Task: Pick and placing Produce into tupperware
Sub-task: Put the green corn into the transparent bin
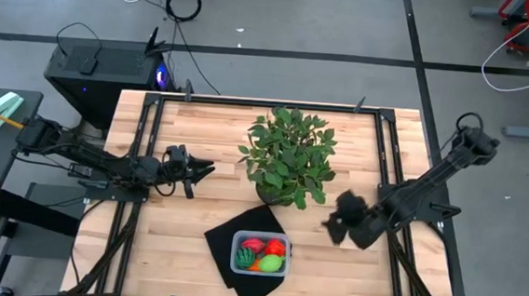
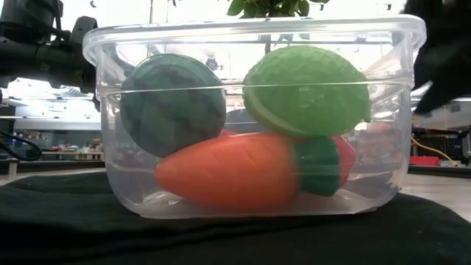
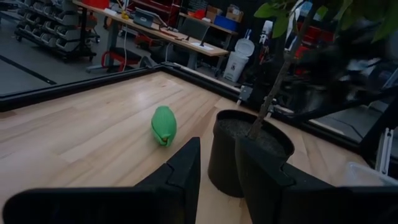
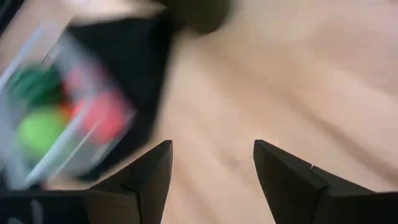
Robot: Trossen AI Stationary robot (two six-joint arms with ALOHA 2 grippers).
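Dark right claw agape (empty)

Produce in tupperware, on mat.

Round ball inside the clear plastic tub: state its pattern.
Dark green ball with darker stripes; low view shows it best.

From above, I see my left arm reaching in from nine o'clock, stretched almost level toward three o'clock. Its left gripper sits left of the table's centre, fingers close together with a narrow gap between them, holding nothing. My right arm comes in from two o'clock, folded at the elbow and angled down toward eight o'clock. Its right gripper hangs right of centre, fingers spread well apart and empty.
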